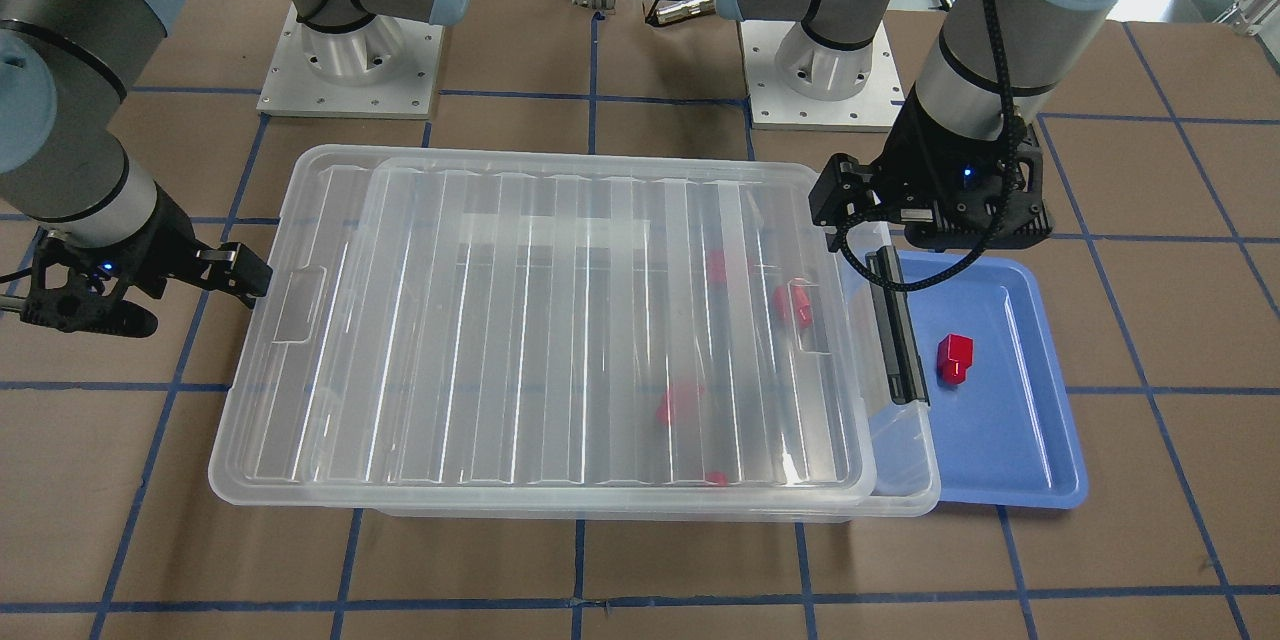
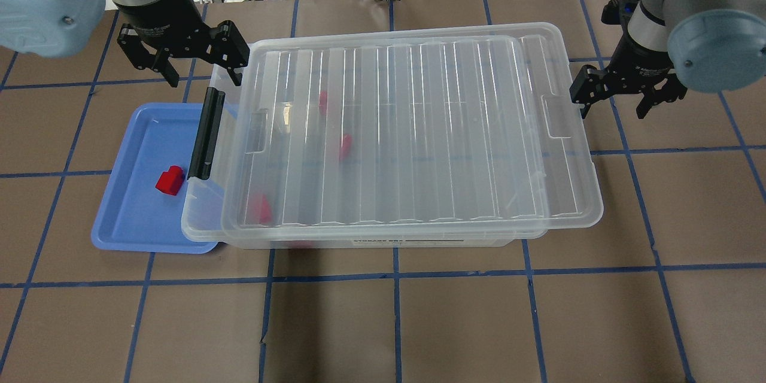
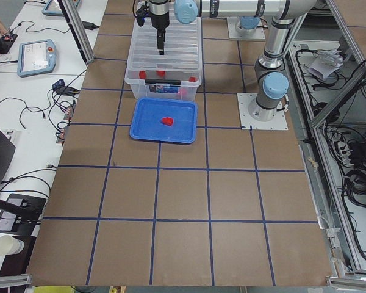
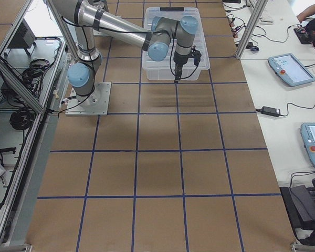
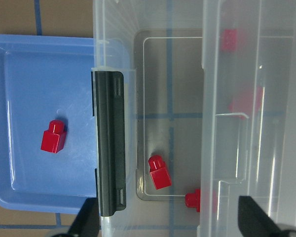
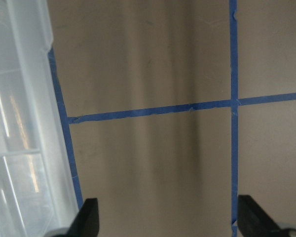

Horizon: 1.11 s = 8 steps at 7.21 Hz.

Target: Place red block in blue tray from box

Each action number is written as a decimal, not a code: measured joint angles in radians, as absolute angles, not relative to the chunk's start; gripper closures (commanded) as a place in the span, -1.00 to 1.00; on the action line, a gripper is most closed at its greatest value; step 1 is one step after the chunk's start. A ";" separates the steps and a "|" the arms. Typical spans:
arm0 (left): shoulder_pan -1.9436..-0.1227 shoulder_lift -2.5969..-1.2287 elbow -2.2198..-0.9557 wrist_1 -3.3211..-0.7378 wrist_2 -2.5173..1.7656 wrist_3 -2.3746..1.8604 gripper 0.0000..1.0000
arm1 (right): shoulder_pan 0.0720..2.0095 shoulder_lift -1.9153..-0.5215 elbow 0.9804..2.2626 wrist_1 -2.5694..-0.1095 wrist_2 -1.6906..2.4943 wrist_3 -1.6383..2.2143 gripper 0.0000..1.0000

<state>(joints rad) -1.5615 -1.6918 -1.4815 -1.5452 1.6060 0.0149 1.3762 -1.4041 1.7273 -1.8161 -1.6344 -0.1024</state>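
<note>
One red block [image 2: 169,180] lies in the blue tray [image 2: 128,218], also seen in the front view [image 1: 954,357] and the left wrist view [image 5: 53,137]. The clear box [image 2: 200,224] stands beside the tray. Its ribbed lid [image 2: 419,131] is shifted away from the black clip handle [image 2: 206,134], which leaves a gap at that end. Several red blocks lie inside, two of them visible through the gap [image 5: 159,172]. My left gripper [image 2: 203,72] is open and empty above the box's handle end. My right gripper [image 2: 616,105] is open and empty just off the box's other short end.
The table is brown with a grid of blue tape lines [image 6: 232,103]. The two arm bases [image 1: 350,60] stand behind the box. The tray's edge is tucked under the box's handle end [image 1: 905,400]. Operator tables with tablets [image 3: 36,56] flank the far side.
</note>
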 measured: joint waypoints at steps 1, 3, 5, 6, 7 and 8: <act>-1.562 -1.690 -1.484 -1.546 1.607 0.015 -1.00 | 1.386 -1.405 1.727 -1.816 -1.627 -0.098 -1.00; -1.561 -1.693 -1.488 -1.545 1.608 0.014 -1.00 | 1.399 -1.404 1.726 -1.816 -1.612 -0.096 -1.00; -1.560 -1.692 -1.494 -1.546 1.606 0.015 -1.00 | 1.404 -1.404 1.726 -1.815 -1.609 -0.096 -1.00; -1.557 -1.691 -1.494 -1.546 1.605 0.015 -1.00 | 1.414 -1.404 1.726 -1.815 -1.608 -0.096 -1.00; -1.554 -1.691 -1.491 -1.546 1.605 0.015 -1.00 | 1.423 -1.404 1.726 -1.816 -1.608 -0.096 -1.00; -1.552 -1.691 -1.485 -1.546 1.604 0.015 -1.00 | 1.427 -1.403 1.724 -1.816 -1.608 -0.096 -1.00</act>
